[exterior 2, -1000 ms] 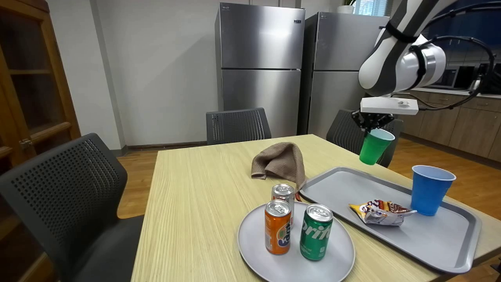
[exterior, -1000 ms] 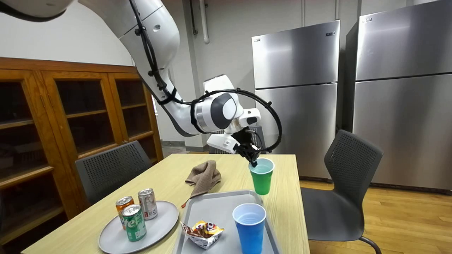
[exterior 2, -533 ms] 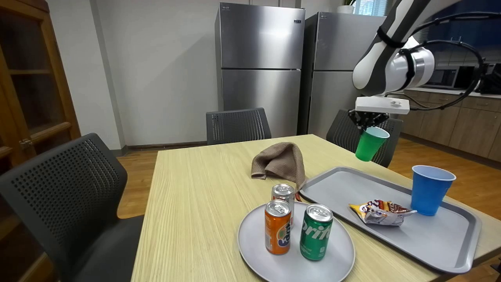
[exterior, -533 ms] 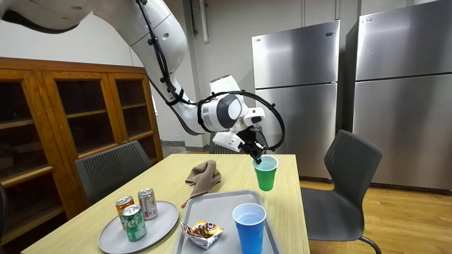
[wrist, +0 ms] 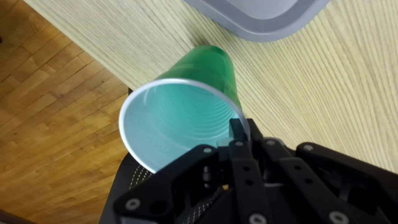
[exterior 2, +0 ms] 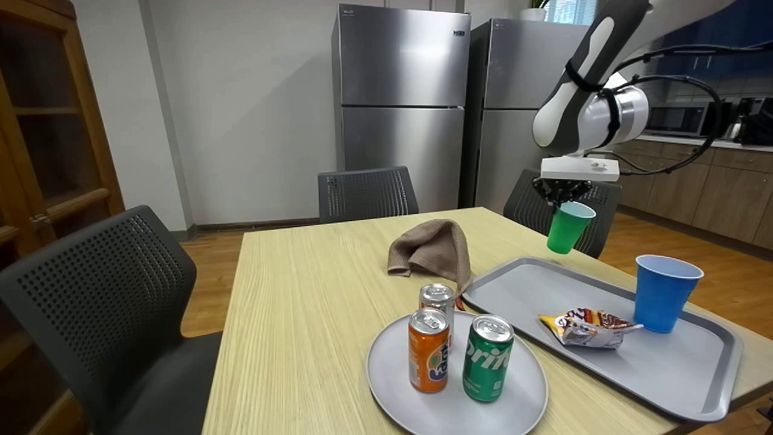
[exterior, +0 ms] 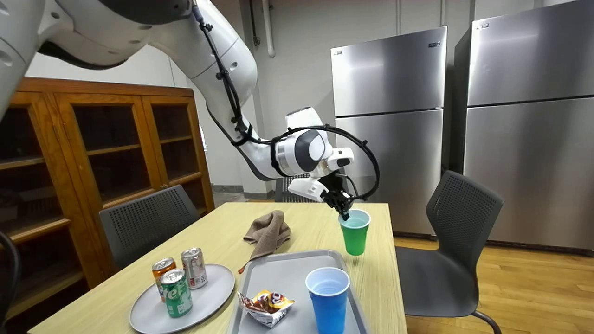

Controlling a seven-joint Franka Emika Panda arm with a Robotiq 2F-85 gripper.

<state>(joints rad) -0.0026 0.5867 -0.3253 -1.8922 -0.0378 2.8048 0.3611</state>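
Gripper (wrist: 245, 124): pinching green plastic cup (wrist: 186, 109) by its rim
Cup: leaning, over the wooden table (exterior 2: 308, 296)
Gray tray (exterior 2: 537, 287): holds blue plastic cup (exterior 2: 663, 299)

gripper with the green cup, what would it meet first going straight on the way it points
Probably the tabletop, with the green cup in the gripper touching down first; how far below it lies is unclear.

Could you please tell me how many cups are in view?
2: the green cup is held by its rim in the claw, and the blue cup stands on the gray tray.
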